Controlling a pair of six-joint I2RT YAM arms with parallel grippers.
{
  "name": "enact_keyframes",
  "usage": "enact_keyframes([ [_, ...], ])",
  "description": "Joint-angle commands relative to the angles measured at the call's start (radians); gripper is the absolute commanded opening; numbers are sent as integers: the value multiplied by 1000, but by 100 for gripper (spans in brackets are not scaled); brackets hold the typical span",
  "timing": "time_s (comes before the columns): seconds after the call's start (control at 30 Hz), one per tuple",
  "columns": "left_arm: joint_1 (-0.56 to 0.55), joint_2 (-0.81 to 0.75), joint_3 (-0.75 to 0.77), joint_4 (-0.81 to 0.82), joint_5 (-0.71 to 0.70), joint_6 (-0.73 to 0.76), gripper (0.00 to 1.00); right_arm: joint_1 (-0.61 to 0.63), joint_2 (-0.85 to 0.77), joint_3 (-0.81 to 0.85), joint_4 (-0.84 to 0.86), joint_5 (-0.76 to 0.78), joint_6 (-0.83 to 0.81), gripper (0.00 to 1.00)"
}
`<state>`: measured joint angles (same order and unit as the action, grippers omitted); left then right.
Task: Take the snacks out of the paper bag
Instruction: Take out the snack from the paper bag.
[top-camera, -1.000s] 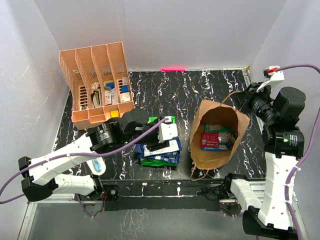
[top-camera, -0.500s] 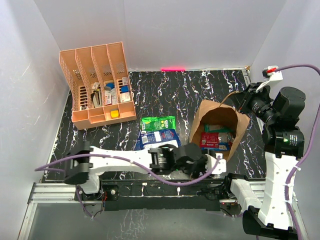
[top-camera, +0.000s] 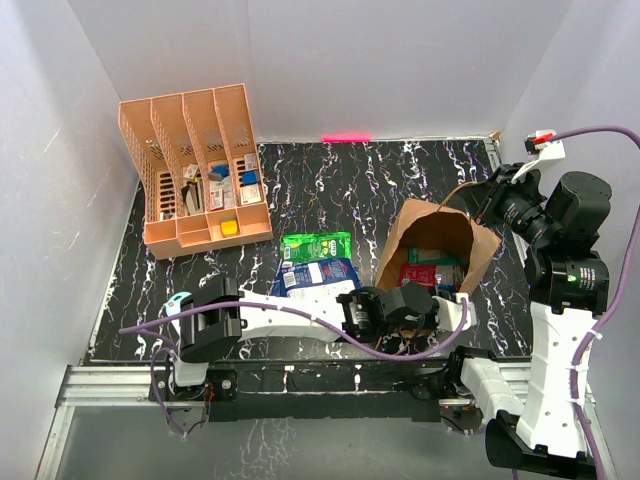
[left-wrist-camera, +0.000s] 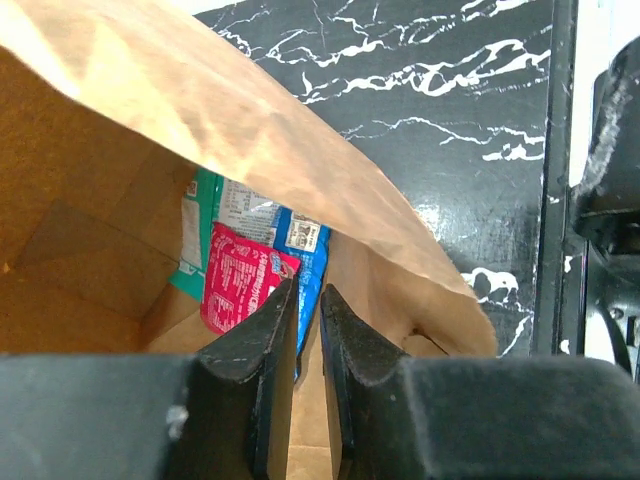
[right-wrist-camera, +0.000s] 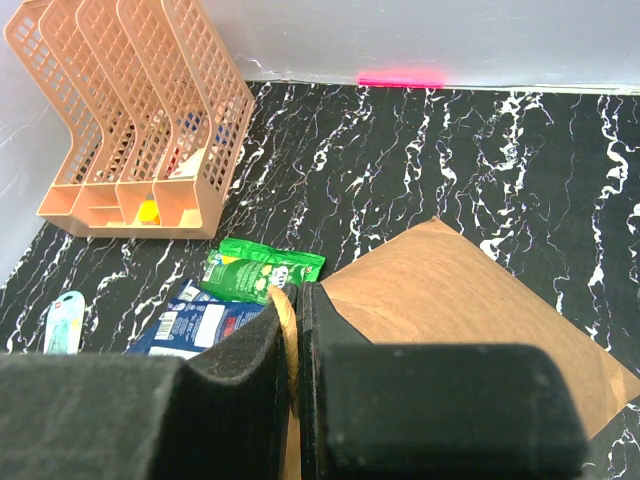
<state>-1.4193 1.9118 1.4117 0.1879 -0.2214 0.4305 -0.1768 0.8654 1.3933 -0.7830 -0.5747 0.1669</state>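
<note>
As packets lie both outside and inside, progress: part done.
Out: green packet (top-camera: 316, 244) and blue packet (top-camera: 318, 275) flat on the counter (top-camera: 330, 190), just left of the paper bag (top-camera: 402, 245).
Left inside: red packet (left-wrist-camera: 240, 285) and teal packet (left-wrist-camera: 194, 245), at least, low in the bag.
Left hand (left-wrist-camera: 308, 297): at the bag mouth, fingers nearly together, empty.
Right hand (right-wrist-camera: 292, 295): pinching the bag's loop handle.
Judgement: several fetches to go.

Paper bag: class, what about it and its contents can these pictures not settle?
- Packet count: in the top view the left arm covers the paper bag at its near rim.
- The red packet and blue packet: lower ends hidden behind the jaws, left wrist view.
- Bag interior: the right wrist view shows only its outside.
- Labels: too small to read.
</note>
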Motion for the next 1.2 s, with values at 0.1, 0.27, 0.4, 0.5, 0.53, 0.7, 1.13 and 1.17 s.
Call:
enact_keyframes([
  [0.1,73,-62,-29,92,116,-194,13,5,-11,43,71,-5,11,8],
  [0.27,152,-50,-32,93,158,-328,13,5,-12,47,70,1,8,8],
  [0.4,172,30,64,-24,208,-322,18,5,-13,47,67,2,6,8],
  [0.5,173,84,110,-79,180,-328,22,5,-10,51,65,2,6,8],
  [0.53,174,96,118,-86,165,-332,23,5,-10,53,65,0,6,8],
  [0.7,175,158,192,-133,117,-398,36,4,-8,49,66,0,6,8],
  [1.13,181,283,268,-152,-12,-376,78,5,0,61,62,-1,6,8],
  [1.17,186,293,274,-152,-18,-370,79,5,0,62,62,1,6,8],
])
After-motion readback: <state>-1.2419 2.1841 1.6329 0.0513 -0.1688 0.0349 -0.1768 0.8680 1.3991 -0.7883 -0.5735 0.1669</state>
